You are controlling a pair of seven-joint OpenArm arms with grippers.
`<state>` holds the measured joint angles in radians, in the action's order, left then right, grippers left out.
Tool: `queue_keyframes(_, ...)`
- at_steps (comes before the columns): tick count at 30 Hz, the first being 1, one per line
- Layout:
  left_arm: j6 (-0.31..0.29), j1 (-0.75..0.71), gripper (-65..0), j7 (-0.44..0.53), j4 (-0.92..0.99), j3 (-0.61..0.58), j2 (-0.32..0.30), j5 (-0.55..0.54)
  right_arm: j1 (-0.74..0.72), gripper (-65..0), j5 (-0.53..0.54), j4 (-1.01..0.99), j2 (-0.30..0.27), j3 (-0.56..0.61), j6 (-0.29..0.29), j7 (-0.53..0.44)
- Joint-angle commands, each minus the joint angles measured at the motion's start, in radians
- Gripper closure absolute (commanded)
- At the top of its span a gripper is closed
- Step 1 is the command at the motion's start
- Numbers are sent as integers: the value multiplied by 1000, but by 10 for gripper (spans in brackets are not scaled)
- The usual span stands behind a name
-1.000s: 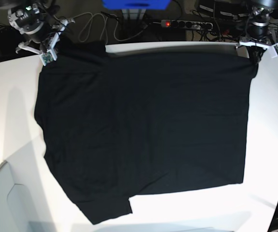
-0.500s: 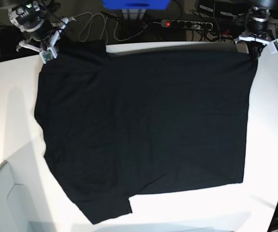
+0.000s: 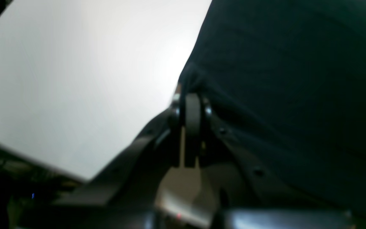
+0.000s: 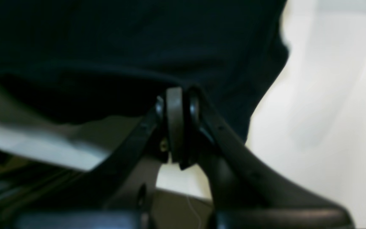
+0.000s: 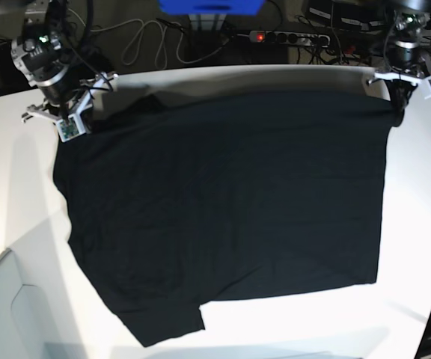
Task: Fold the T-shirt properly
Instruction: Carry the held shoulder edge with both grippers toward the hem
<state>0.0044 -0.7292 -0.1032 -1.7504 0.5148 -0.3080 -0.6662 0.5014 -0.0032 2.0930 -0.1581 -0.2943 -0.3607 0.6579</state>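
The black T-shirt point(image 5: 223, 202) lies spread over the white table point(image 5: 417, 224), plain side up; no print shows. My left gripper point(image 5: 399, 105) is at the shirt's far right corner, shut on the cloth; the left wrist view shows its fingers point(image 3: 191, 114) pinched on the shirt's edge point(image 3: 297, 79). My right gripper point(image 5: 77, 127) is at the shirt's far left corner, shut on the cloth; in the right wrist view the closed fingers point(image 4: 176, 117) hold the raised hem of the shirt point(image 4: 132, 41).
A power strip point(image 5: 286, 36) and cables lie behind the table's far edge, with a blue object point(image 5: 212, 6) at the back. A grey bin point(image 5: 6, 314) stands at the lower left. The table's far edge runs just behind both grippers.
Both grippers have moved toward the near side with the shirt's far edge, the right one clearly further. The far left corner and sleeve have been pulled in from the table's far edge.
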Motion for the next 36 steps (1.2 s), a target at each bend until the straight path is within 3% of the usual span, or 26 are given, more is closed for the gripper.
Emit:
queue_keyframes(1, 3, 10, 0, 24, -18, 11, -21, -2, -20, -4, 2, 18, -10, -3, -16, -23)
queue_keyframes(5, 3, 72, 0, -102, -26, 40, -44, -2, -100, -4, 2, 14, -10, -1, -16, -16)
queue_keyframes(12, -1, 228, 0, -350, -44, 195, -36, 1, -280, -4, 2, -19, -10, 0, -16, 135)
queue_keyframes(16, -4, 325, 0, -430, -44, 209, -36, 87, -366, -4, 2, -22, -8, 2, -16, 167)
queue_keyframes(22, -5, 405, 0, -465, -44, 181, -9, 184, -422, -4, 1, -52, -7, 56, -16, 182)
queue_keyframes(36, -5, 501, 0, -465, -64, 129, -12, 263, -570, -4, 1, -211, -10, 85, -16, 176)
